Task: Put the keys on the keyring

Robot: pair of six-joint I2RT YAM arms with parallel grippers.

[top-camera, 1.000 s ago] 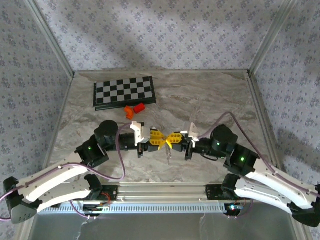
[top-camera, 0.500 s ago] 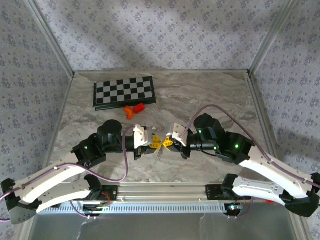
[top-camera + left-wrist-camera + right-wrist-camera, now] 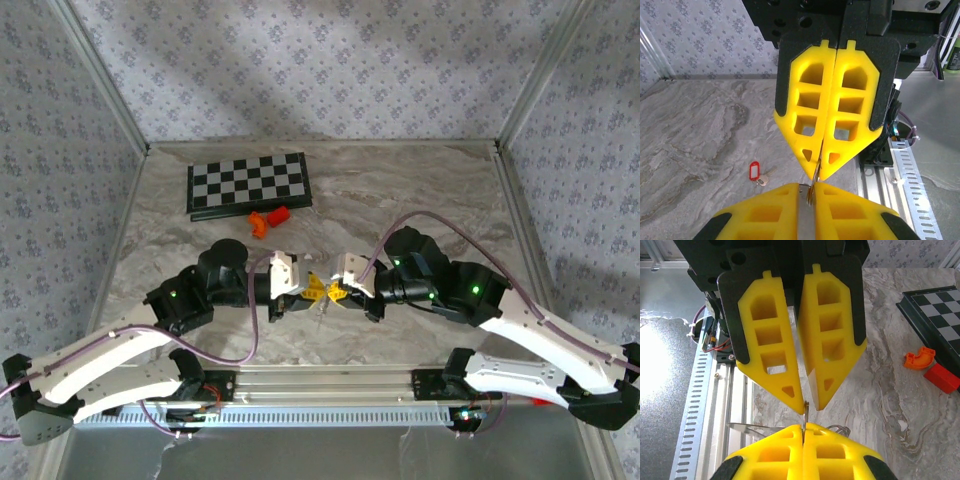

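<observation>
Presently, close to the near edge of the table (image 3: 420, 200), both tools meet tip to tip above the marble. The right gripper (image 3: 803, 430) is fully closed on the key (image 3: 804, 415), whose thin blade stands up out of its tips. The left gripper (image 3: 807, 402) is narrow, its tips set on either side of that blade. Whether its pads actually bear on the metal cannot be determined.

Handling, as judged: the key is light, rigid and flat. It is smooth enough to pivot or slip between hard plastic pads. Grip it across the flat faces and leave the holed end free for threading.

In the left wrist view the keyring (image 3: 754, 170) lies on the table at 9 o'clock from the meeting tips, apart from both tools. Its red tag is light and will probably slide on marble if pushed. The wire ring is likely springy, so take hold of the tag or pin it before spreading the ring.

Farther back, at 11 o'clock from the tools, lie the orange blocks (image 3: 268, 219), and beyond them the chessboard (image 3: 248, 184).
</observation>
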